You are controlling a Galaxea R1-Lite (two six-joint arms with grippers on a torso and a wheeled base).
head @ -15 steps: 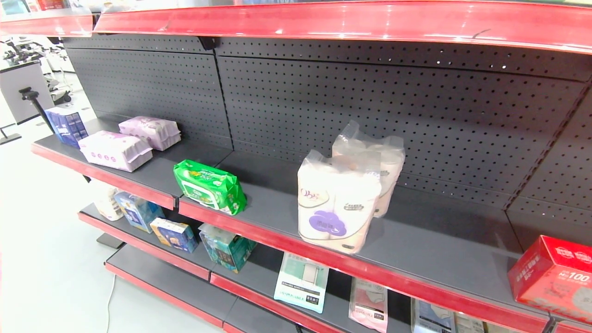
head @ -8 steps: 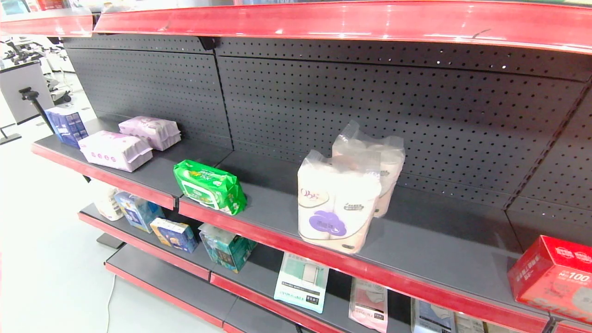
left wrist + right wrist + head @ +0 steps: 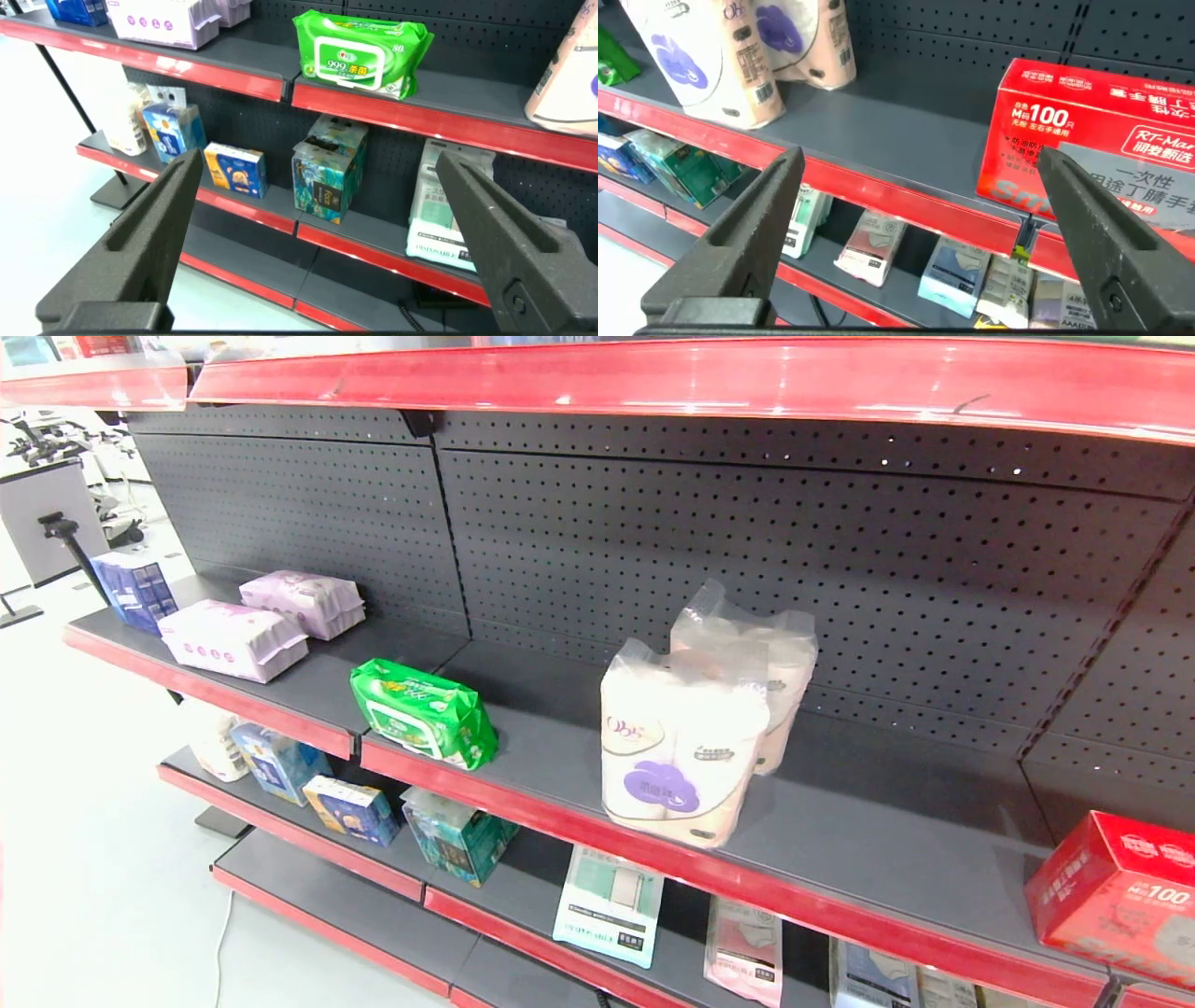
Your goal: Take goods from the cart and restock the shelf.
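The dark shelf (image 3: 868, 831) with a red front edge carries two packs of toilet rolls (image 3: 686, 747), one behind the other. A green wipes pack (image 3: 422, 711) lies to their left and a red box (image 3: 1116, 894) stands at the far right. My left gripper (image 3: 322, 233) is open and holds nothing, facing the lower shelves below the green wipes pack (image 3: 360, 51). My right gripper (image 3: 920, 233) is open with nothing in it, in front of the shelf edge between the toilet rolls (image 3: 719, 56) and the red box (image 3: 1092, 135).
Two pale purple packs (image 3: 233, 637) and a blue box (image 3: 135, 590) sit on the left shelf section. Lower shelves hold small boxes (image 3: 355, 807) and hanging packets (image 3: 609, 905). Bare shelf lies between the rolls and the red box. White floor (image 3: 84, 859) spreads to the left.
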